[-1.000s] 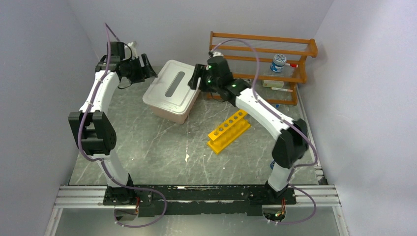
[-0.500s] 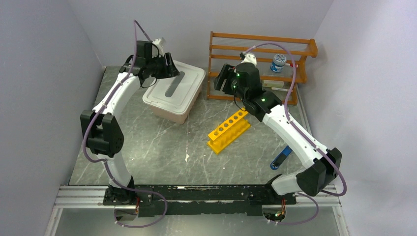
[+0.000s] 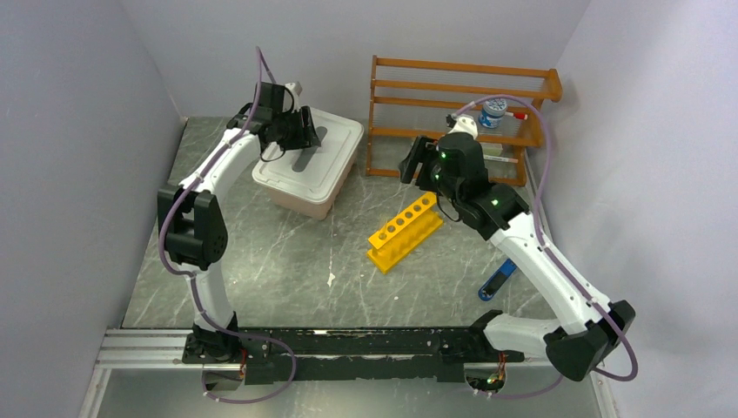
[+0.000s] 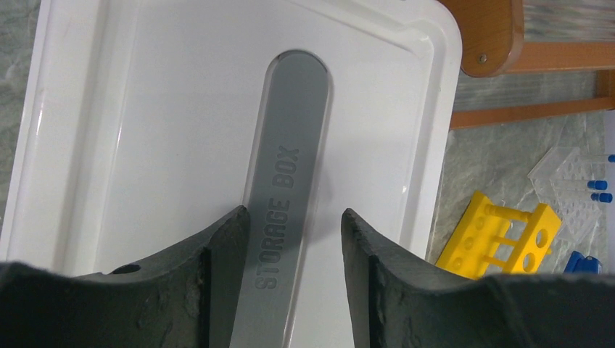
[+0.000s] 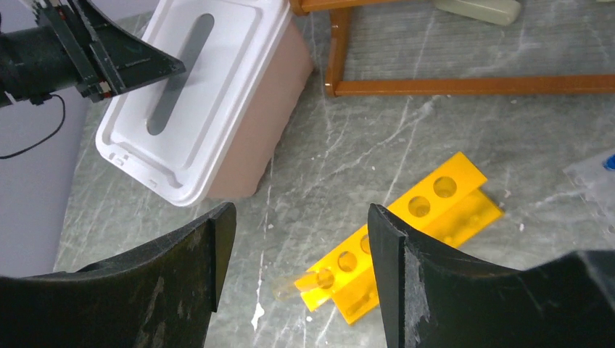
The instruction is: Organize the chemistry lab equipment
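The yellow holed rack (image 3: 405, 231) lies on the table's middle; it also shows in the right wrist view (image 5: 424, 217) and the left wrist view (image 4: 508, 232). A clear tube (image 5: 301, 285) sticks out of its end hole. My left gripper (image 3: 306, 131) (image 4: 294, 217) is open and empty, just above the white lid's grey handle strip (image 4: 290, 167). My right gripper (image 3: 416, 161) (image 5: 297, 217) is open and empty, held high above the table between the tub and the rack. A blue-and-white jar (image 3: 496, 111) stands on the shelf. Blue-capped tubes (image 4: 598, 190) lie in a clear holed rack.
The pink tub with white lid (image 3: 287, 170) stands at the back left. The wooden shelf rack (image 3: 461, 87) stands against the back wall on the right. A blue item (image 3: 498, 280) lies on the table by the right arm. Walls close in both sides.
My left gripper has moved right, from the tub lid's left edge to further over the lid. My right gripper has moved right, away from the tub, uncovering the blue item.
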Robot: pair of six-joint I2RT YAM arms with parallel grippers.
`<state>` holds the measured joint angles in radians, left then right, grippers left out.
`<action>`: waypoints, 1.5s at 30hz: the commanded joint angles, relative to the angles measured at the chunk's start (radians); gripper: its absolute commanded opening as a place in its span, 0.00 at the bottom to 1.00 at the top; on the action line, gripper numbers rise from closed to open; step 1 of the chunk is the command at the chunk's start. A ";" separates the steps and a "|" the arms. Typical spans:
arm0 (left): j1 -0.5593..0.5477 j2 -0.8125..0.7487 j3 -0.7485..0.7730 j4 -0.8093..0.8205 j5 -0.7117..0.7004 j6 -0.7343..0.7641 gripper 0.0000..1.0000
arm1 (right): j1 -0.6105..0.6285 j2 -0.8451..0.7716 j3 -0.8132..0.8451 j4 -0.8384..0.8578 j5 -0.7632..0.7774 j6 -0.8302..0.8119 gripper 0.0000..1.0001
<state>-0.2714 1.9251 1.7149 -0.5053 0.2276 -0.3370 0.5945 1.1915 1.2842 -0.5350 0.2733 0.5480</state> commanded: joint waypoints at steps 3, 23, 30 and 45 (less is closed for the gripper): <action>-0.008 -0.130 0.067 -0.142 -0.044 0.041 0.65 | -0.004 -0.073 0.027 -0.143 0.056 -0.031 0.74; -0.008 -0.962 -0.272 -0.461 -0.385 0.015 0.83 | -0.006 -0.209 0.244 -0.695 0.313 0.104 0.98; -0.008 -1.036 -0.225 -0.598 -0.370 -0.007 0.81 | -0.004 -0.184 0.493 -0.757 0.312 0.002 1.00; -0.008 -1.157 -0.179 -0.664 -0.379 -0.011 0.90 | -0.005 -0.273 0.444 -0.721 0.284 -0.029 1.00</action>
<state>-0.2760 0.7742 1.5314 -1.1584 -0.1585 -0.3405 0.5926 0.9489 1.7603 -1.2495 0.5499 0.5354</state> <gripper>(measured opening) 0.891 0.997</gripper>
